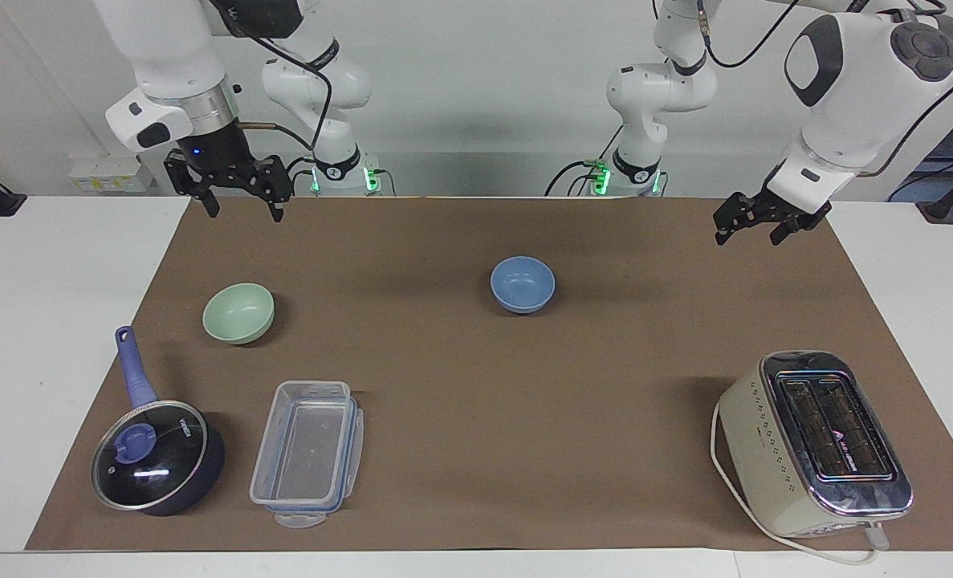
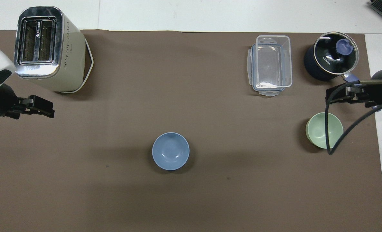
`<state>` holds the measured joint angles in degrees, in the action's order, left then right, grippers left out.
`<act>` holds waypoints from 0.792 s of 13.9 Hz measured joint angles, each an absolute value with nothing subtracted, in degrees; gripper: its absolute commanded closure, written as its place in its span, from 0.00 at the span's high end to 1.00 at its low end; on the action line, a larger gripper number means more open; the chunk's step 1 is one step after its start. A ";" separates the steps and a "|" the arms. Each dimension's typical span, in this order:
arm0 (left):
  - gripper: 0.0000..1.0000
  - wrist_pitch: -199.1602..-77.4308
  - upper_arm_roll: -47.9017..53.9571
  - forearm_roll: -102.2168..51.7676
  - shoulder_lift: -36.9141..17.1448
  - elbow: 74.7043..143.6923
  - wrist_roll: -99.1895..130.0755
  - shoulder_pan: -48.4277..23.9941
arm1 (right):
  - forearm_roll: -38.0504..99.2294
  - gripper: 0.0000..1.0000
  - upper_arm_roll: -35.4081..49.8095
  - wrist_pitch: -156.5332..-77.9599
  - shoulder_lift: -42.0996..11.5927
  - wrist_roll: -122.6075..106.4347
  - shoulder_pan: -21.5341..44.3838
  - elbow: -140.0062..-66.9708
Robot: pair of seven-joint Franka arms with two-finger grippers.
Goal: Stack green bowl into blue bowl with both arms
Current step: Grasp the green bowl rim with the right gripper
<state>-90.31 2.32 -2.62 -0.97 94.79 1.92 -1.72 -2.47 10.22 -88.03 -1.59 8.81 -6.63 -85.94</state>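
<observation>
The pale green bowl [image 1: 238, 313] sits upright on the brown mat toward the right arm's end; it also shows in the overhead view [image 2: 324, 130]. The blue bowl [image 1: 523, 283] sits upright near the mat's middle, empty [image 2: 170, 150]. My right gripper [image 1: 243, 210] hangs open and empty, high over the mat's edge by the robots, apart from the green bowl; it shows at the edge of the overhead view [image 2: 342, 95]. My left gripper [image 1: 747, 237] is open and empty, raised over the mat at the left arm's end [image 2: 44, 108].
A dark pot with glass lid and blue handle [image 1: 155, 457] and a clear plastic container [image 1: 309, 449] stand farther from the robots than the green bowl. A cream toaster [image 1: 813, 441] stands at the left arm's end. The brown mat [image 1: 524, 401] covers the table.
</observation>
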 measured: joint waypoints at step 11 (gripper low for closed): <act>1.00 -90.31 2.32 -2.62 -0.97 94.79 1.92 -1.72 | -2.47 1.00 9.94 -104.71 6.88 -0.98 -15.47 -111.63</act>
<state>-90.31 2.32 -2.62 -0.97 94.79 1.92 -1.72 -2.47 9.94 -104.71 6.88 -0.98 -15.47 -111.63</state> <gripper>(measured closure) 0.000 0.000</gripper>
